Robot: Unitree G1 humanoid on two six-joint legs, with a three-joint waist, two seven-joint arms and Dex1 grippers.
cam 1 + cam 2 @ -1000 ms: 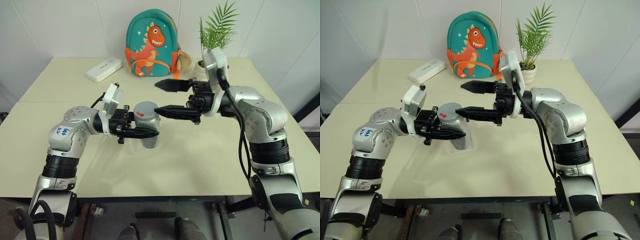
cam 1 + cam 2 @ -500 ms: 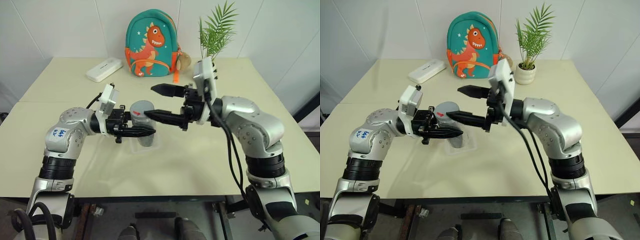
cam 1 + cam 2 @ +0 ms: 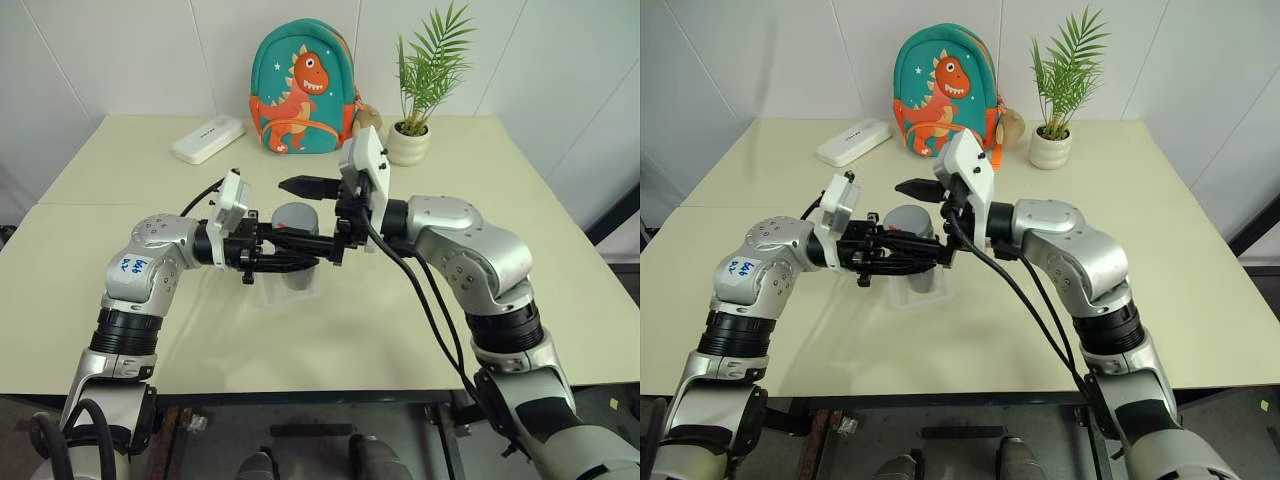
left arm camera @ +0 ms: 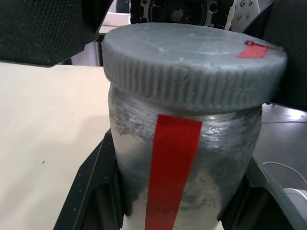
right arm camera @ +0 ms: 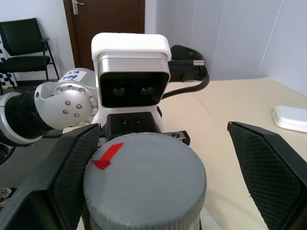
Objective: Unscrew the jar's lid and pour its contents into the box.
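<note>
Standing upright over the box (image 3: 288,291), long axis vertical and capped mouth pointing up: the jar (image 4: 184,158), clamped at its body between the closed jaws of the left gripper (image 3: 300,257). Sitting fully screwed on, red mark uppermost: the lid (image 5: 146,184), flanked by the wide-open jaws of the right gripper (image 3: 316,217), one finger to each side and neither pad seeming to touch the ribbed rim. Resting beneath the held jar on the counter (image 3: 400,310): the clear box. Lying well beyond the jaws: a white case (image 3: 208,138), a dinosaur backpack (image 3: 303,88) and a potted plant (image 3: 428,75).

Likely risks: right jaws closing off-centre and skating on the ribs; jar turning inside the left grip instead of the lid loosening; tilting too early and spilling the contents outside the box.
</note>
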